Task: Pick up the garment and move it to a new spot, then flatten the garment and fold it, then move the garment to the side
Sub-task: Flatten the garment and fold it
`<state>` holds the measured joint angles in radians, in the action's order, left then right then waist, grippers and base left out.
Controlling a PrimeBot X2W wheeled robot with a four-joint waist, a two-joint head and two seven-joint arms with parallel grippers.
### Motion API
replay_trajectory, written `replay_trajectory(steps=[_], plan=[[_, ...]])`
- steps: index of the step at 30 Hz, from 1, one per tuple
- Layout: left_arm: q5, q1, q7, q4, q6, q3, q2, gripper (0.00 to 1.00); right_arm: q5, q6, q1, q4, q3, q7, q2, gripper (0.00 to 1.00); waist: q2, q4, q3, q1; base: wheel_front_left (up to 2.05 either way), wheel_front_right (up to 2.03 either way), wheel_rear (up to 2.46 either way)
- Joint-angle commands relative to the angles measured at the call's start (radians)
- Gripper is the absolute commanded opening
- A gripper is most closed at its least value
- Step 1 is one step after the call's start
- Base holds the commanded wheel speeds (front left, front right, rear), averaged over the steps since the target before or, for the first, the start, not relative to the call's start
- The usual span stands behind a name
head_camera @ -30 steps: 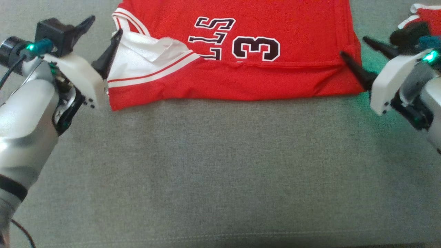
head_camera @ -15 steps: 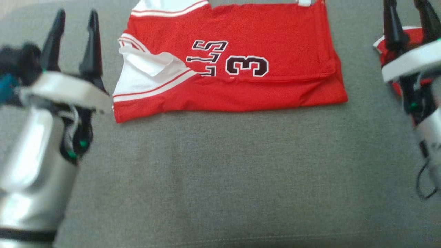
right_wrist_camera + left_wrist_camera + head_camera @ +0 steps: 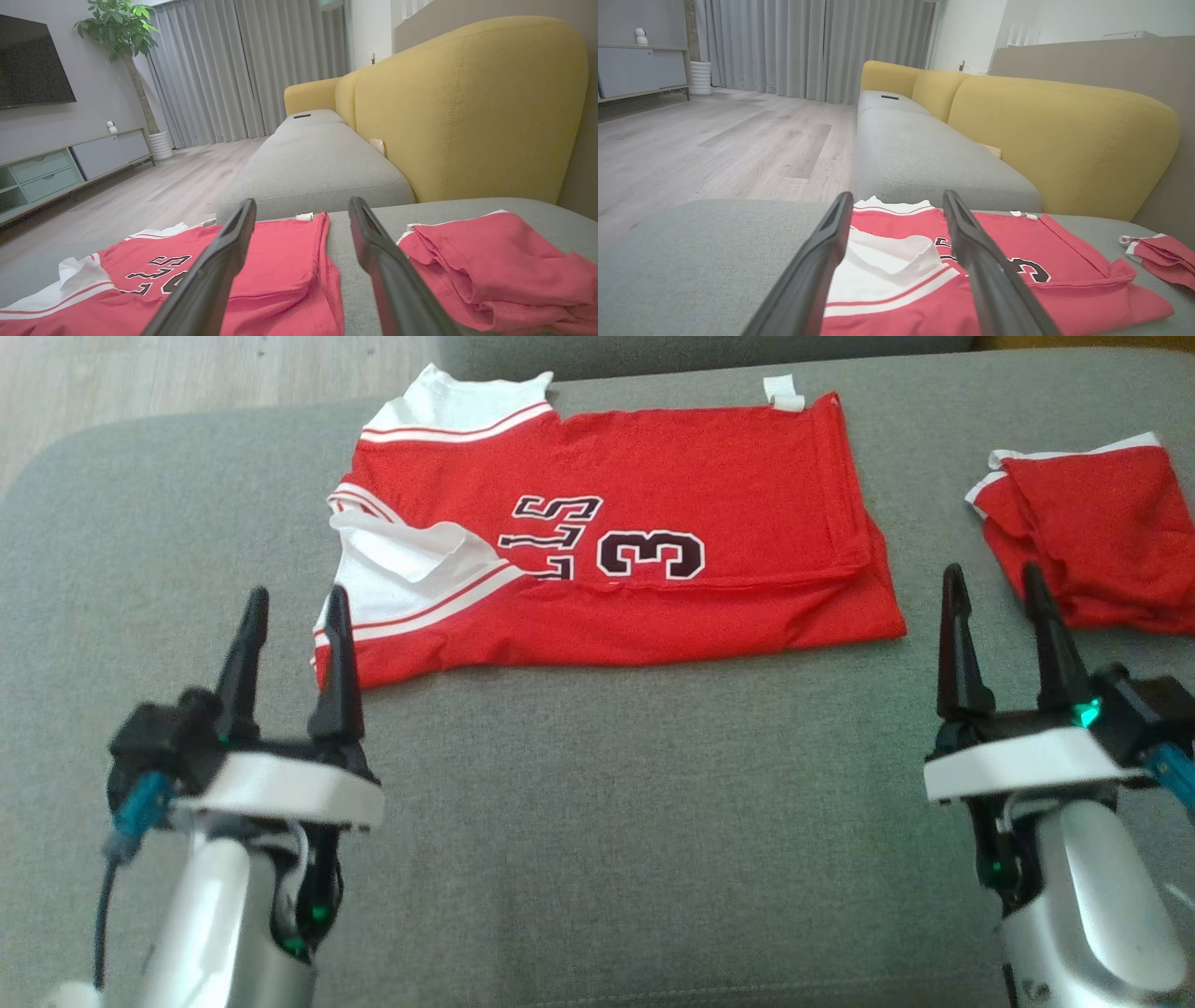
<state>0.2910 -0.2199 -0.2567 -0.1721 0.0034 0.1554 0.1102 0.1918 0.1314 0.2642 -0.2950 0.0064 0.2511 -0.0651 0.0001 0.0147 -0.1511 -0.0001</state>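
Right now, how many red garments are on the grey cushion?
2. The folded jersey with the number 3 lies in the middle; a smaller bunched red garment lies apart to its right, near the frame edge. Others could lie outside the view.

Soft, even indoor light, faint shadows; wrist views bow at the edges.

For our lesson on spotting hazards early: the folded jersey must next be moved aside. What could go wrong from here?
1. The jersey has a loose, rumpled white flap at its left end; lifting one side might undo the fold.
2. The second red garment lies just beyond the open right gripper and could get pinched by mistake.
3. The jersey's far edge lies near the far edge of the cushion; a push that way might slide it off.
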Motion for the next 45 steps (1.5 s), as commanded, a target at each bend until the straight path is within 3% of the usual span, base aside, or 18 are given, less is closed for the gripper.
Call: replay_trajectory(steps=[1,10,17,27,38,39,40,45], plan=[[-0.013,-0.01,-0.005,0.041,-0.011,-0.049,0.003,1.0,-0.006,-0.001,-0.001,0.043,0.016,0.011,0.011,1.0,-0.0001,0.003,0.005,0.0001,0.0,0.0,0.0],[-0.073,0.013,-0.005,-0.019,-0.085,-0.12,-0.043,1.0,0.041,-0.001,-0.03,0.079,0.036,0.011,0.015,1.0,-0.0001,0.021,-0.018,0.0001,0.0,0.0,0.0],[-0.115,-0.085,-0.005,-0.265,-0.044,-0.151,-0.033,1.0,0.051,-0.001,-0.003,0.084,0.058,0.011,0.015,1.0,-0.0001,0.038,-0.069,0.0001,0.0,0.0,0.0],[-0.128,-0.265,0.006,-0.597,-0.026,-0.151,0.03,1.0,0.04,-0.001,0.019,0.083,0.071,0.011,0.015,1.0,-0.0001,0.062,-0.119,0.0001,0.0,0.0,0.0],[-0.128,-0.355,0.033,-0.784,-0.068,-0.115,0.044,1.0,0.03,-0.001,0.019,0.055,0.068,0.011,0.015,1.0,-0.0001,0.07,-0.13,0.0001,0.0,0.0,0.0],[-0.127,-0.362,0.034,-0.798,-0.074,-0.111,0.043,0.44,0.028,-0.001,0.019,0.047,0.068,0.011,0.015,1.0,-0.0001,0.068,-0.129,0.0001,0.0,0.0,0.0],[-0.126,-0.368,0.03,-0.806,-0.08,-0.106,0.042,0.0,0.028,-0.001,0.018,0.038,0.068,0.011,0.015,1.0,-0.0001,0.065,-0.128,0.0001,0.0,0.0,0.0],[-0.113,-0.386,0.0,-0.771,-0.096,-0.102,0.029,0.0,0.004,-0.001,0.036,-0.042,0.044,0.006,0.015,1.0,-0.0001,0.042,-0.116,0.0001,0.0,0.0,0.0]])
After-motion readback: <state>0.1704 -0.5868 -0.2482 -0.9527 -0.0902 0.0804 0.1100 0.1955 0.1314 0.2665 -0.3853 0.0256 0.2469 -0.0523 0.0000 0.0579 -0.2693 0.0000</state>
